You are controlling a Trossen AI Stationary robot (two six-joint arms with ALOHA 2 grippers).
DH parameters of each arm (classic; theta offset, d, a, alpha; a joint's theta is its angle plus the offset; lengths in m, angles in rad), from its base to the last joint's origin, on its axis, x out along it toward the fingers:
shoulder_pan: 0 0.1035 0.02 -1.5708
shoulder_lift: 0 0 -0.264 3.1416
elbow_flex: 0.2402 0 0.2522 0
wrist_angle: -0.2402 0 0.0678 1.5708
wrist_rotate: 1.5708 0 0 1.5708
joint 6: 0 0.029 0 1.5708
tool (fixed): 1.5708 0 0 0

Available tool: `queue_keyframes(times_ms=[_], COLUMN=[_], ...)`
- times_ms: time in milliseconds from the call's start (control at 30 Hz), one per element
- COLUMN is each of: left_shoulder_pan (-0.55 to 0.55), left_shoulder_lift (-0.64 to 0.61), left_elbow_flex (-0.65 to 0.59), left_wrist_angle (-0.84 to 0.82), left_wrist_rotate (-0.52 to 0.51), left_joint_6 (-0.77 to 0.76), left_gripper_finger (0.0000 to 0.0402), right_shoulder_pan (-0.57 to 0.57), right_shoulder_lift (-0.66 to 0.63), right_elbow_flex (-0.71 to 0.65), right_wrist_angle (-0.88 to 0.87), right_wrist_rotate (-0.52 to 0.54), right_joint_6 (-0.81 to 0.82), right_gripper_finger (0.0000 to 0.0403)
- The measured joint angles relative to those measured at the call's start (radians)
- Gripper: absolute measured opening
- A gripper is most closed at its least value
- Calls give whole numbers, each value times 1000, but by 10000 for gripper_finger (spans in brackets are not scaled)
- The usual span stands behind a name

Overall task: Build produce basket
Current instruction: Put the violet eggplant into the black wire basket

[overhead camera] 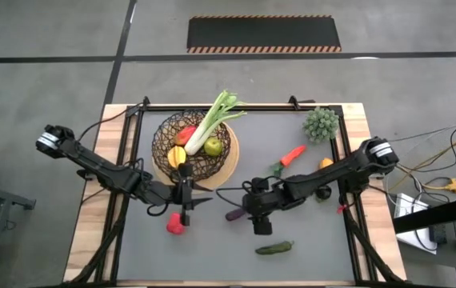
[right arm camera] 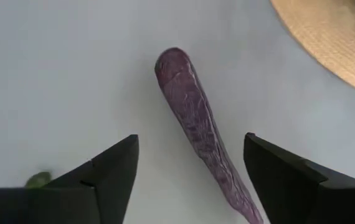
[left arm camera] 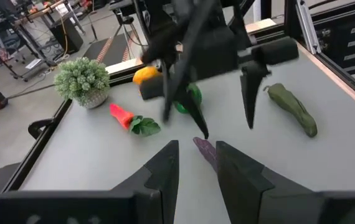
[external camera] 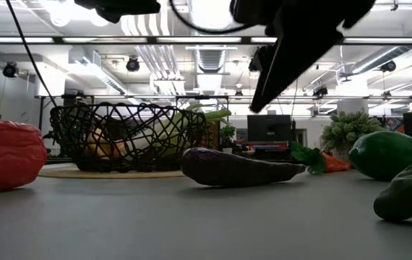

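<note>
1. The basket point(overhead camera: 194, 146), a round dark brown bowl of crisscrossing wire on a flat tan base disc, sits in the upper middle of the high view, left of the table's centre.
2. Inside it lie a long white-green leek point(overhead camera: 214, 120) whose leafy end sticks out over the rim toward the upper right, a red pepper point(overhead camera: 186, 134), a yellow star fruit point(overhead camera: 178, 156) and a green apple point(overhead camera: 212, 146).
3. In the low view the basket point(external camera: 126, 135) stands left of centre, with the produce showing dimly through the wire.
4. A slim, dark purple eggplant point(right arm camera: 199, 127) lies flat on the grey table; in the high view it point(overhead camera: 237, 213) is just below and right of the basket.
5. The right gripper point(overhead camera: 258, 210) hangs above the eggplant, its fingers point(right arm camera: 112, 168) spread wide on either side and clear of it.
6. The left gripper point(overhead camera: 186, 198) sits just below the basket, its fingers point(left arm camera: 165, 171) parted with nothing between them.
7. A second red pepper point(overhead camera: 176, 225) lies just below the left gripper.
8. A dark green cucumber point(overhead camera: 274, 249) lies near the lower middle of the high view.
9. An orange carrot with green leaves point(overhead camera: 290, 157) lies right of the basket, and a green lime point(overhead camera: 322, 194) shows farther right, partly under the right arm.
10. A spiky grey-green round plant point(overhead camera: 322, 123) stands at the upper right of the table.
</note>
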Motion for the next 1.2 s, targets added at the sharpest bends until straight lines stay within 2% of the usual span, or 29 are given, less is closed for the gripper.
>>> queue_keyframes(times_ms=[100,233,500,733,1067,1200], left_shoulder_pan=[0,-1,-2,-2,-2,-1], left_shoulder_lift=[-8,-32,-82,-101,-104,-104], left_elbow_flex=[0,0,0,-2,-2,-2], left_wrist_angle=[2,2,2,1,2,2], left_wrist_rotate=[0,0,0,0,0,0], left_joint_6=[15,18,21,45,69,69], left_gripper_finger=[87,87,87,87,87,87], right_shoulder_pan=[0,-12,-40,-45,-46,-46], right_shoulder_lift=[43,94,173,183,186,184], right_elbow_flex=[8,5,4,4,4,3], right_wrist_angle=[1,6,22,35,42,42], right_wrist_rotate=[8,11,16,16,7,7], right_joint_6=[-14,-38,-95,-138,-149,-149], right_gripper_finger=[297,304,269,203,62,35])
